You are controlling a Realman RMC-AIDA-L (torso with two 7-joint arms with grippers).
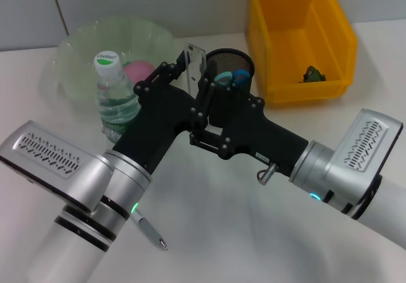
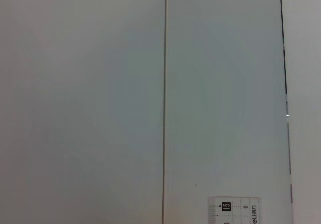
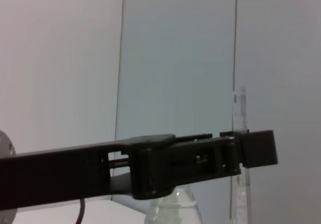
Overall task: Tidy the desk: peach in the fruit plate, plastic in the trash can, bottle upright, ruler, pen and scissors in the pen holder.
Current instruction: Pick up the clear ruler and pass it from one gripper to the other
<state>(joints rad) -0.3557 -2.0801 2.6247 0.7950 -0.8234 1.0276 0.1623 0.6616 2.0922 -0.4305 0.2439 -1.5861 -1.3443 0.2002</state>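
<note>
My left gripper (image 1: 179,62) is raised over the desk's back, shut on the clear ruler (image 1: 194,56), which stands upright just left of the black mesh pen holder (image 1: 240,59). The ruler's printed end shows in the left wrist view (image 2: 234,210). The right wrist view shows the ruler (image 3: 239,113) on edge at the left gripper's (image 3: 251,146) tip. My right gripper (image 1: 208,85) sits against the holder's front, by the blue scissors handles (image 1: 232,76) inside. The bottle (image 1: 115,96) stands upright. The pink peach (image 1: 138,71) lies in the green fruit plate (image 1: 82,54). The pen (image 1: 150,231) lies on the desk near me.
A yellow bin (image 1: 279,48) stands at the back right with a dark green scrap of plastic (image 1: 313,75) inside. The bottle is close to the left arm's wrist. A tiled wall rises right behind the desk.
</note>
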